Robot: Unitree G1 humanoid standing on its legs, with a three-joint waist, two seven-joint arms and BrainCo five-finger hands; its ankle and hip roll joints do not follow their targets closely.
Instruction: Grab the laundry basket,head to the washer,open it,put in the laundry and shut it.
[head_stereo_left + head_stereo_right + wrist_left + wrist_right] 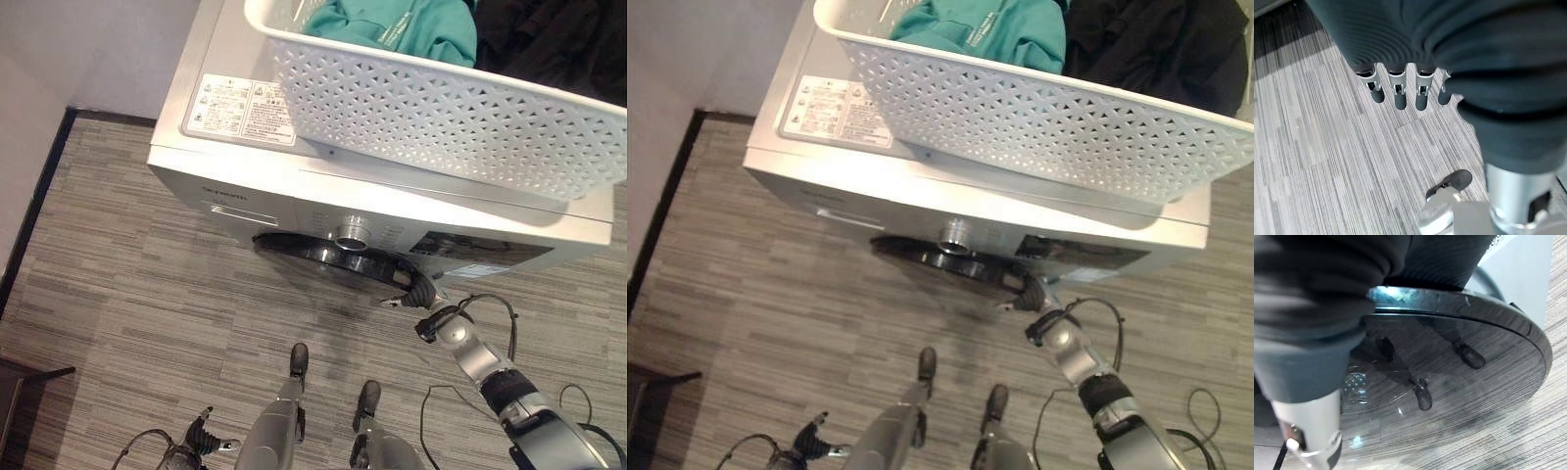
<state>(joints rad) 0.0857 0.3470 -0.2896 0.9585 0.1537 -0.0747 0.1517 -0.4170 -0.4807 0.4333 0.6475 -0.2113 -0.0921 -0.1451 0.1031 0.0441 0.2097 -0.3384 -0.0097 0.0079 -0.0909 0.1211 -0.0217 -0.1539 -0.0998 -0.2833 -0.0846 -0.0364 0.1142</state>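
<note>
A white lattice laundry basket stands on top of the silver washer. It holds a teal garment and a black garment. The washer's round dark glass door juts from its front; I cannot tell whether it is ajar. My right hand is at the door's right edge, and the right wrist view looks across the glossy door from very close. My left hand hangs well above the floor on the left, away from the washer, its fingers straight and holding nothing.
Grey striped carpet spreads in front of the washer. A wall with a dark baseboard runs along the left. A dark piece of furniture sits at the lower left. A control knob is above the door.
</note>
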